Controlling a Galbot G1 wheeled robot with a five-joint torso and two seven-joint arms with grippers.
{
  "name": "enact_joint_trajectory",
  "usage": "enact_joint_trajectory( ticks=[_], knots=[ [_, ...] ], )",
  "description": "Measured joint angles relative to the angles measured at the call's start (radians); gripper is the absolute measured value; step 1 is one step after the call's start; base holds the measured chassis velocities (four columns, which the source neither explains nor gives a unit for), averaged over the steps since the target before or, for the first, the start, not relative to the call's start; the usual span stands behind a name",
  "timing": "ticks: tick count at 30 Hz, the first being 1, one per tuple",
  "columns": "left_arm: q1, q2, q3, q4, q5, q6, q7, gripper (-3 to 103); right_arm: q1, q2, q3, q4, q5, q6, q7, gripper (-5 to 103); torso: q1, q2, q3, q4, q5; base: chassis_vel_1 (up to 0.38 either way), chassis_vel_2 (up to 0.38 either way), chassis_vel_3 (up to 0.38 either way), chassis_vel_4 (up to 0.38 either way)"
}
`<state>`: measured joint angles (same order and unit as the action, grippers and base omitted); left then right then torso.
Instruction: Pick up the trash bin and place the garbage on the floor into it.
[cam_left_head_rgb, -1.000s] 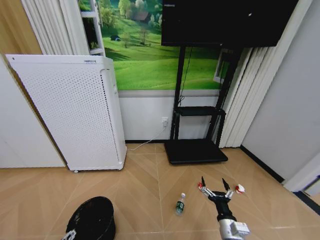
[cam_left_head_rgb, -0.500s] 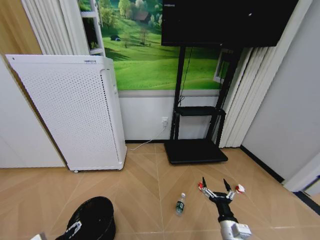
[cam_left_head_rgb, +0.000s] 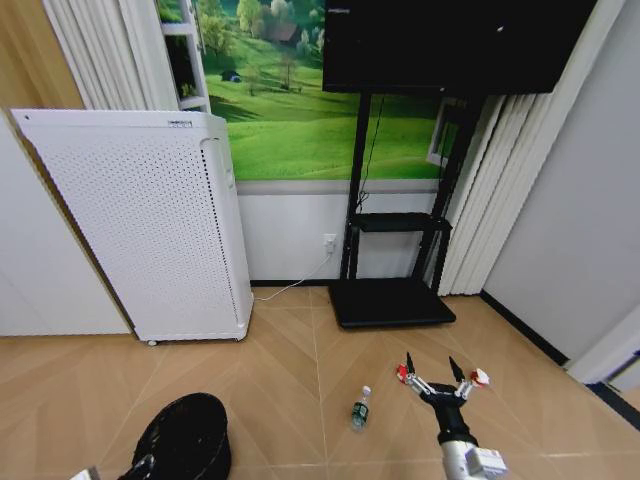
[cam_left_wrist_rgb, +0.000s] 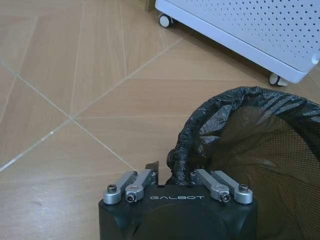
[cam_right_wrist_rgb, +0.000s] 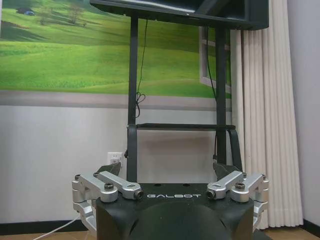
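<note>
The trash bin (cam_left_head_rgb: 184, 437) sits on the wood floor near the left, in front of the white cabinet (cam_left_head_rgb: 140, 220). The left gripper (cam_left_wrist_rgb: 176, 172) is right at its bag-lined rim, looks clamped on it, though I can't really tell. The right gripper (cam_left_head_rgb: 431, 372) hangs wide open, holding nothing. A small bottle (cam_left_head_rgb: 360, 408) lies just left of it, with red scraps (cam_left_head_rgb: 480, 378) near its fingers.
</note>
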<state>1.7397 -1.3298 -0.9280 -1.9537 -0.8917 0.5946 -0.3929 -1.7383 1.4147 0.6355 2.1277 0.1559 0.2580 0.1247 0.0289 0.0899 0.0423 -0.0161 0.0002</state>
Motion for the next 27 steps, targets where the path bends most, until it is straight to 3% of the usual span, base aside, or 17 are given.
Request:
enact_joint_trajectory(
  ticks=[5,10,12,14,15,16,20,21,23,24,25,27],
  knots=[
    [0.0,0.0,0.004,0.014,0.026,-0.008,0.022,6,-0.006,0.007,-0.008,0.005,-0.001,0.004,-0.013,100,0.0,0.0,0.0,0.0,0.0003,0.0,0.0,0.0,0.0],
    [0.002,0.0,0.005,0.021,0.05,-0.038,0.04,5,-0.01,0.009,-0.008,0.005,-0.003,0.005,-0.014,100,0.0,0.0,0.0,-0.0002,0.0002,0.0,0.0,0.0,0.0],
    [0.008,0.006,0.004,0.036,0.101,-0.108,0.082,5,-0.012,0.009,-0.007,0.005,-0.004,0.008,-0.014,100,0.0,0.0,0.0,0.0,-0.0006,0.0,0.0,0.0,0.0],
    [0.011,0.008,0.002,0.04,0.119,-0.134,0.103,5,-0.012,0.009,-0.007,0.005,-0.004,0.008,-0.014,100,0.0,0.0,0.0,0.0,-0.0009,0.0,0.0,0.0,0.0],
    [0.018,0.013,-0.003,0.043,0.157,-0.195,0.158,4,-0.014,0.012,-0.007,0.002,-0.007,0.011,-0.014,100,0.0,0.0,0.0,0.0001,-0.0014,0.0,0.0,0.0,0.0],
    [0.018,0.013,-0.003,0.043,0.157,-0.195,0.158,4,-0.014,0.012,-0.007,0.002,-0.007,0.011,-0.014,100,0.0,0.0,0.0,0.0001,-0.0014,0.0,0.0,0.0,0.0],
    [0.019,0.014,-0.014,0.042,0.204,-0.29,0.221,4,-0.024,0.022,-0.007,-0.01,-0.04,0.013,-0.009,100,0.0,0.0,0.0,0.0002,-0.0004,0.0,0.0,0.0,0.0],
    [0.019,0.014,-0.014,0.042,0.204,-0.29,0.221,4,-0.024,0.022,-0.007,-0.01,-0.04,0.013,-0.009,100,0.0,0.0,0.0,0.0002,-0.0004,0.0,0.0,0.0,0.0],
    [0.015,0.011,-0.019,0.042,0.238,-0.354,0.263,4,-0.035,0.029,-0.003,-0.021,-0.084,0.015,0.005,100,0.0,0.0,0.0,0.0,-0.0007,0.0,0.0,0.0,0.0],
    [0.015,0.011,-0.019,0.042,0.238,-0.354,0.263,4,-0.035,0.029,-0.003,-0.021,-0.084,0.015,0.005,100,0.0,0.0,0.0,0.0,-0.0007,0.0,0.0,0.0,0.0],
    [0.012,0.005,-0.027,0.045,0.288,-0.416,0.31,4,-0.044,0.033,-0.005,-0.037,-0.112,0.024,0.012,100,0.0,0.0,0.0,-0.0001,-0.0002,0.0,0.0,0.0,0.0],
    [0.018,-0.007,-0.031,0.029,0.3,-0.459,0.32,4,-0.047,0.041,-0.012,-0.057,-0.141,0.045,0.016,100,0.0,0.0,0.0,0.0,-0.0002,0.0,0.0,0.0,0.0]
  ],
)
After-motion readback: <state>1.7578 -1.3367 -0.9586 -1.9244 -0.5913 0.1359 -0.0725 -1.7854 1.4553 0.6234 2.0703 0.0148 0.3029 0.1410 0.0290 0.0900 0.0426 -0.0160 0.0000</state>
